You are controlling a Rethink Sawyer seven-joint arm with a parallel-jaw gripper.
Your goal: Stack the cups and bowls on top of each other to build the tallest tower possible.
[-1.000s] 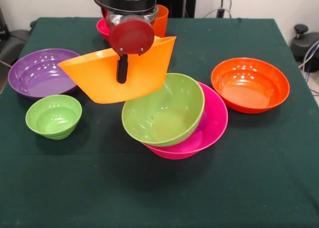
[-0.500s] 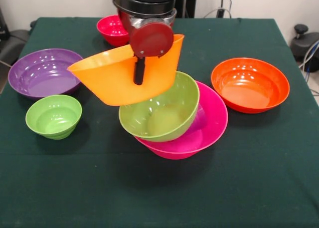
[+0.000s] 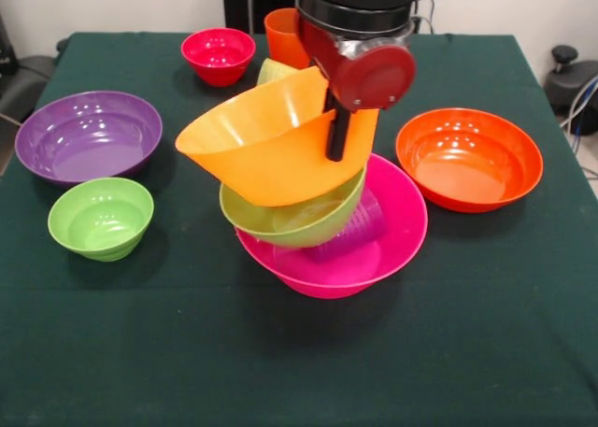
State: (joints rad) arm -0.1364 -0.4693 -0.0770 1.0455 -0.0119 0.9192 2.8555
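Single front view, raised, angled down across the table (image 3: 486, 352).

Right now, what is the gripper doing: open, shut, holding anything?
Gripper: shut on the rim of the yellow-orange bowl, held tilted over the green bowl.

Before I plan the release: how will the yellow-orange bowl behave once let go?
The yellow-orange bowl looks like thin glossy plastic, so probably light and slippery. It hangs tilted in the hand, rim pinched, over the green bowl, which itself sits askew in the pink bowl. It may slide or tip rather than nest flat.
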